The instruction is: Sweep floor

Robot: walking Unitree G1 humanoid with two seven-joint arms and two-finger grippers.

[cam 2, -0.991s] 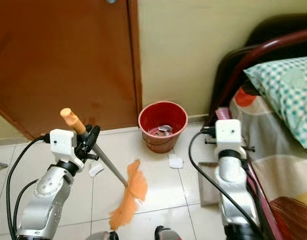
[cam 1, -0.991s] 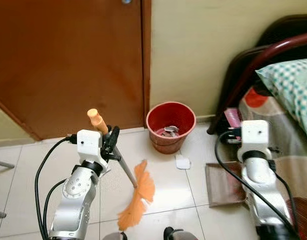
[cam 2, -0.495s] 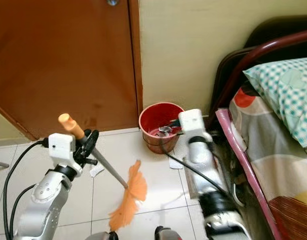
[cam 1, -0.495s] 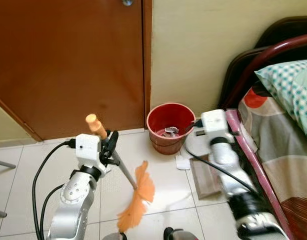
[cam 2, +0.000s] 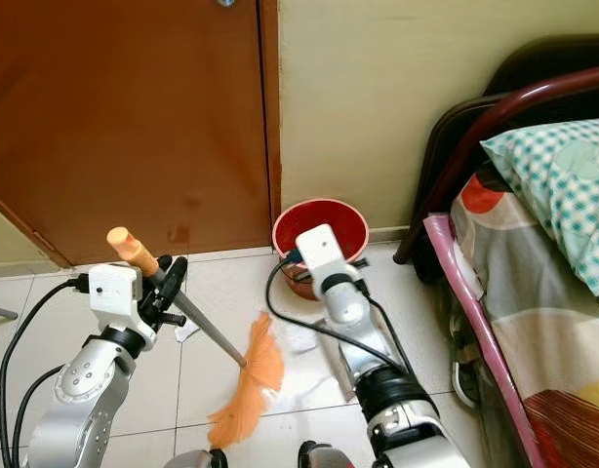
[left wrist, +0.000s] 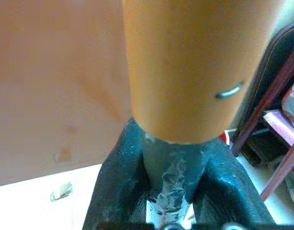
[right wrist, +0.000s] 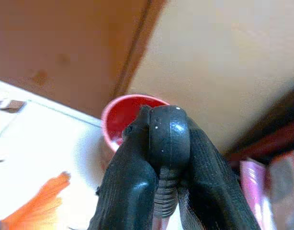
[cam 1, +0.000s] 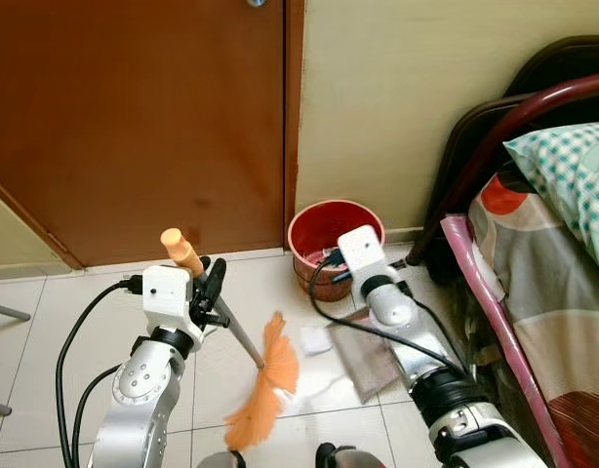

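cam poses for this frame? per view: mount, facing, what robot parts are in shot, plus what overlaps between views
Left eye view: head, looking forward and down at the tiled floor by the door; left gripper on the broom, right arm over the dustpan.
Right eye view: the stereo twin, same scene, with the red bucket and bed.
Left wrist view: along its fingers, clamped on the broom's handle; door behind.
Right wrist view: along its fingers, shut on a dark handle, facing the bucket and wall.
Shared: bucket, door, broom bristles.
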